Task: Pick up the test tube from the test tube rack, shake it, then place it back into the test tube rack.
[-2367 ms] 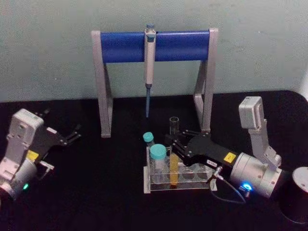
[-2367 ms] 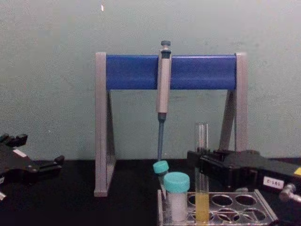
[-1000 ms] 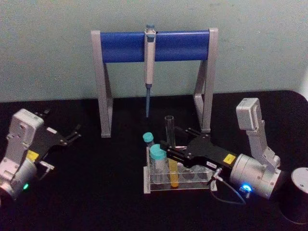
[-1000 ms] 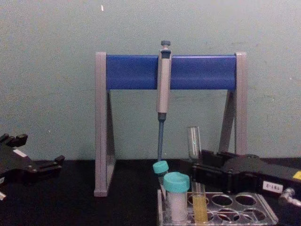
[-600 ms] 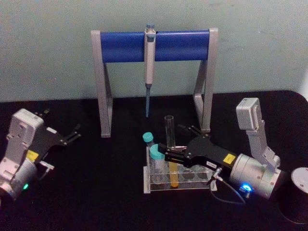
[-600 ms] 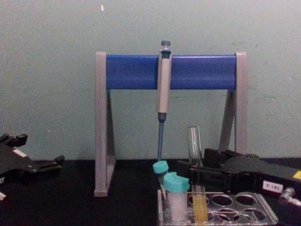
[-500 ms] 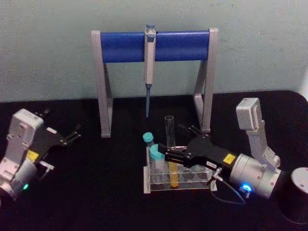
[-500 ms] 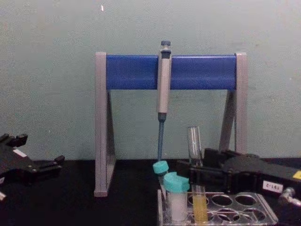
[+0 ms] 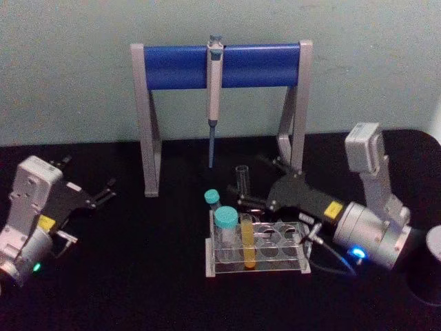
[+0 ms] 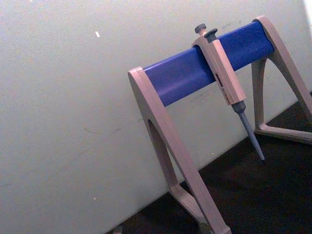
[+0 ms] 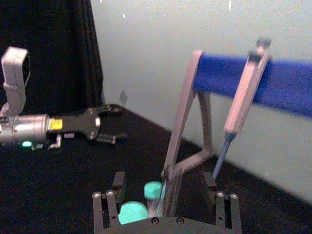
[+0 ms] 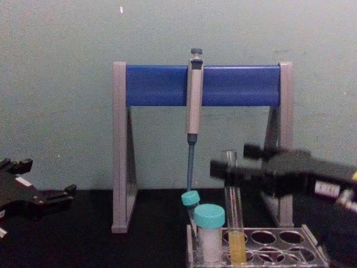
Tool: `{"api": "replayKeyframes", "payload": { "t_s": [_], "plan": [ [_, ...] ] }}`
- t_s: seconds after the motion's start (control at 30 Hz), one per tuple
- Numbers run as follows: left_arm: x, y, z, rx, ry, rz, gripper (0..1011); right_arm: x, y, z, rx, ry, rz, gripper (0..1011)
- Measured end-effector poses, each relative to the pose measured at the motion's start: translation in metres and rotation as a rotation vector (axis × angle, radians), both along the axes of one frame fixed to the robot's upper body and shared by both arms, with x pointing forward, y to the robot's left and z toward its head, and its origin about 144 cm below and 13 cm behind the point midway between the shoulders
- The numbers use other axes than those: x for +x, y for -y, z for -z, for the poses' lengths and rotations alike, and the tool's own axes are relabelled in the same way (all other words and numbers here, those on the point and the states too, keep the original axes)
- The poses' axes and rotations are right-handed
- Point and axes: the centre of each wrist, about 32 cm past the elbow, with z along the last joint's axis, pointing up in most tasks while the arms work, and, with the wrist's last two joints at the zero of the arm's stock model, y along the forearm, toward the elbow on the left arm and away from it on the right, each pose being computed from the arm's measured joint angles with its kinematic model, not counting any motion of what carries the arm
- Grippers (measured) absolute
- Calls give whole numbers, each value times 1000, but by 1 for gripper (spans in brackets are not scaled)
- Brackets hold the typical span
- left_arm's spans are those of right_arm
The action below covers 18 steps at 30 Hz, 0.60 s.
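Note:
The test tube (image 9: 246,241), clear with yellow liquid low down, leans to the left in the clear test tube rack (image 9: 275,265) in the centre of the black table; in the chest view the test tube (image 12: 235,234) rises well above the rack (image 12: 279,248). My right gripper (image 9: 251,182) hovers at the tube's upper end, fingers spread wide on either side of it and not pressing it; the right wrist view shows the right gripper (image 11: 163,183) open. My left gripper (image 9: 103,193) rests open at the far left, away from the rack.
A grey-and-blue stand (image 9: 220,65) behind the rack carries a hanging pipette (image 9: 213,96). Two teal-capped tubes (image 9: 225,221) occupy the rack's left end. A dark cylinder (image 9: 433,269) sits at the right edge. Bare black table lies between the left gripper and the rack.
My right gripper has let go of the test tube, opened, and lifted up and back. The tube now leans to the left in the rack. The left arm has not moved.

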Motion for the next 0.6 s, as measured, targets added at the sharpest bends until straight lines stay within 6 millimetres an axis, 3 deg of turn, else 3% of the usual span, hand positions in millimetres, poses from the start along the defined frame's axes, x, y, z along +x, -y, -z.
{"api": "replayKeyframes", "payload": {
  "t_s": [0.27,0.43,0.6],
  "plan": [
    [0,0,0,0,0,0,1001,-12,6,-33,-13,155,116,1000],
    [0,0,0,0,0,0,1001,-24,11,-38,-39,192,259,1000],
    [0,0,0,0,0,0,1001,-34,15,-29,-97,179,440,1000]
  ]
}}
